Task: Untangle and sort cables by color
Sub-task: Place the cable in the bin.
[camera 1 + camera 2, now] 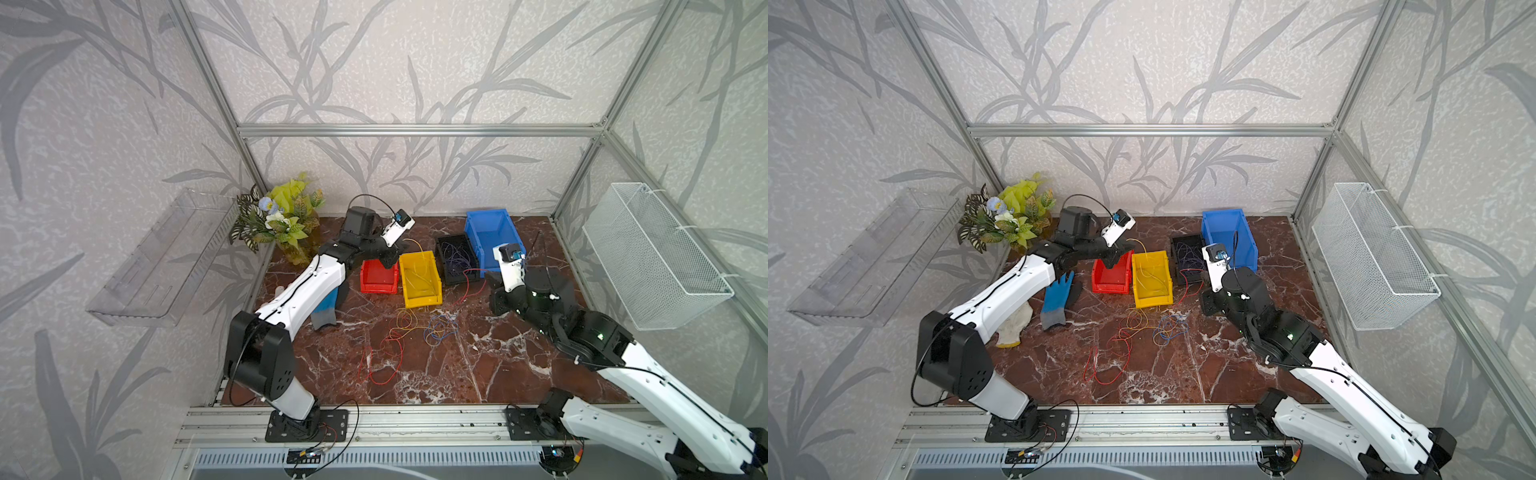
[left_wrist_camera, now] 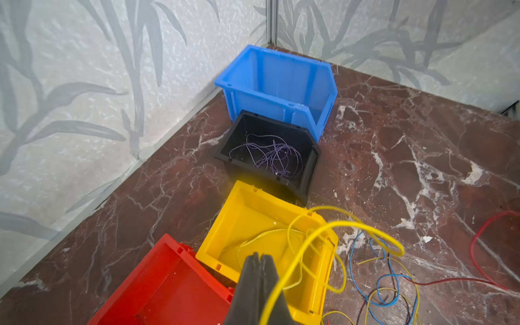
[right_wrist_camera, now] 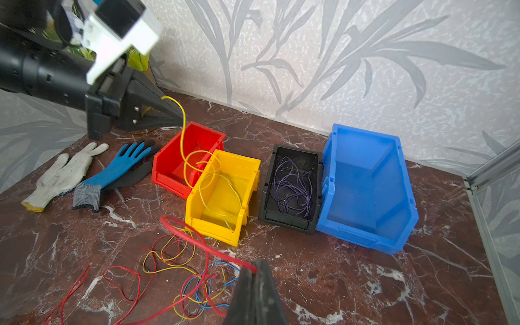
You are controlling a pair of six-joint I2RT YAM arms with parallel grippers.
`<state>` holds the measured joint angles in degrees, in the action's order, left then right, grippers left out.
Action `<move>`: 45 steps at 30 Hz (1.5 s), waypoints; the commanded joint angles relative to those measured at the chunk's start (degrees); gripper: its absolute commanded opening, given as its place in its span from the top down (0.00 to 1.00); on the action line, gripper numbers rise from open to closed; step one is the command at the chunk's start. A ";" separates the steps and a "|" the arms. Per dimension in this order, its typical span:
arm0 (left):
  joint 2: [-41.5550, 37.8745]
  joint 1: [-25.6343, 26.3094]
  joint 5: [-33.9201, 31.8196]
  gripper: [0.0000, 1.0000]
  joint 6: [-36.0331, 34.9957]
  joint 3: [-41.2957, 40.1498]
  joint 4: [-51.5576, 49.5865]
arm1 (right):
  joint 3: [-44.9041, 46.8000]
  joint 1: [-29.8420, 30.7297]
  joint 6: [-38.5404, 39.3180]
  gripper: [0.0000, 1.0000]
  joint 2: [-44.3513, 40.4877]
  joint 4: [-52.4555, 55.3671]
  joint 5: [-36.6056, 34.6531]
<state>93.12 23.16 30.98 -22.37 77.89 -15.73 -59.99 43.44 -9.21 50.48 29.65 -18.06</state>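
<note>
Pinching a yellow cable [image 3: 182,135] between pressed-together fingers, the left hand [image 3: 180,115] hovers seemingly above the red bin [image 3: 168,180]. The yellow bin [image 3: 213,229], catching the cable's hanging loops, lies at its 4 o'clock in a top view. The right hand [image 3: 257,264] nips a red cable [image 3: 208,244] running toward the bench's tangle [image 1: 415,328] at 7 o'clock. The red bin, at its 9 o'clock, sits nearer the left hand. Purple cables [image 2: 270,157] fill the black bin [image 2: 306,174]. No writing is legible.
</note>
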 commanded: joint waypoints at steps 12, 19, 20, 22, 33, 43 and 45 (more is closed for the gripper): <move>15.23 2.86 -12.93 1.00 -11.68 7.29 -0.06 | 1.91 -0.41 -0.54 1.00 1.31 -1.35 2.73; 19.52 3.66 -19.36 0.99 -14.97 10.01 0.45 | 2.02 -0.55 -0.65 1.00 2.36 -1.45 3.47; 20.33 3.95 -20.41 0.98 -15.61 10.54 0.24 | 1.85 -0.55 -0.63 1.00 2.59 -1.42 3.60; 21.71 4.34 -20.80 0.93 -16.37 12.08 -1.01 | 1.55 -0.55 -0.61 1.00 3.15 -1.33 3.90; 24.91 4.43 -14.38 0.59 -17.82 20.45 -9.72 | 0.67 -0.68 -1.42 1.00 5.07 -0.20 4.97; 24.39 3.77 -14.57 0.59 -1.98 27.88 -16.18 | -0.49 -0.82 -2.81 1.00 7.61 1.19 5.69; 24.06 3.76 -18.11 0.59 3.42 27.46 -17.37 | -1.12 -0.82 -3.07 1.00 8.76 1.39 6.51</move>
<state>117.84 27.27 17.47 -29.02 104.25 -29.52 -58.81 42.83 -11.18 58.06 30.17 -12.71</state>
